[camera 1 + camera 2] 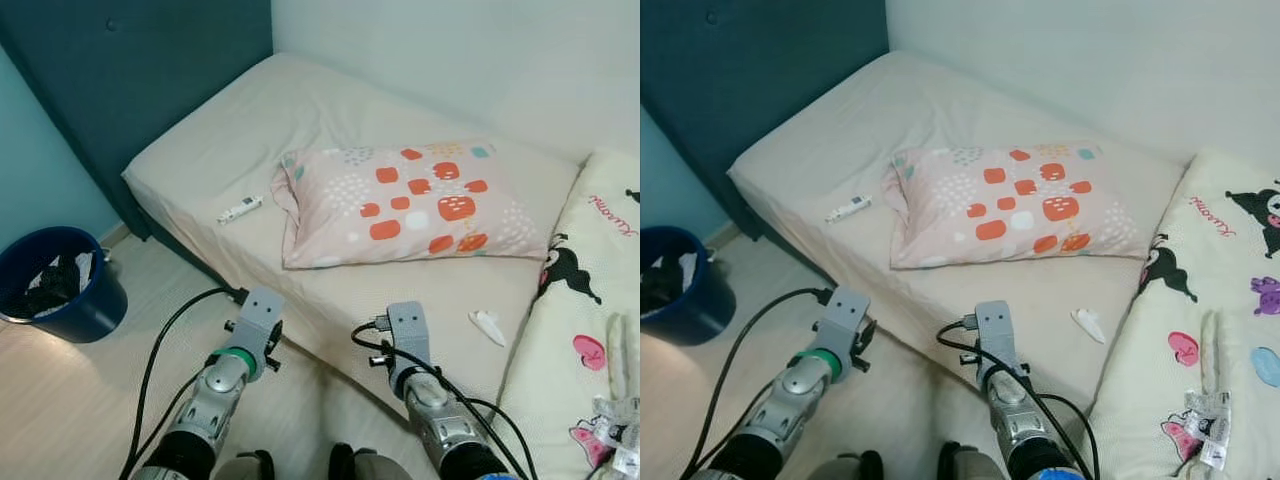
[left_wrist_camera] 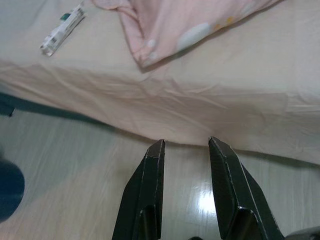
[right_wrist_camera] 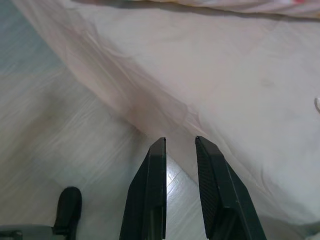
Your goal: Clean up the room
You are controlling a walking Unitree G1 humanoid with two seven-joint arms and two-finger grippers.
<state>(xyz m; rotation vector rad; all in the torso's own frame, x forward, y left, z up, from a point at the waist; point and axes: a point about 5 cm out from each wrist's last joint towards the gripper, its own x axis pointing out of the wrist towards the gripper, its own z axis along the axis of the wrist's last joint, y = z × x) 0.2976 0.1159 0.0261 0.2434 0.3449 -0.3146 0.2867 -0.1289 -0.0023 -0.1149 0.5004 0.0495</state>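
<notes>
head: wrapper (image 1: 240,209) and white scrap (image 1: 488,326) lie on bed (image 1: 210,150), bin (image 1: 60,285) on floor, well apart | left wrist: left hand (image 2: 185,145) narrowly parted, empty, short of bed edge | right wrist: right hand (image 3: 179,142) likewise | risk: flat wrapper may slip the pinch or fingers snag sheet

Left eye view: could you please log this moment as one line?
left pincer open, over floor | right pincer open, at bed edge | wrapper, white scrap on bed | nothing held

small white wrapper (image 1: 240,209) and crumpled white scrap (image 1: 488,325) lie on the bed (image 1: 220,150).
</notes>
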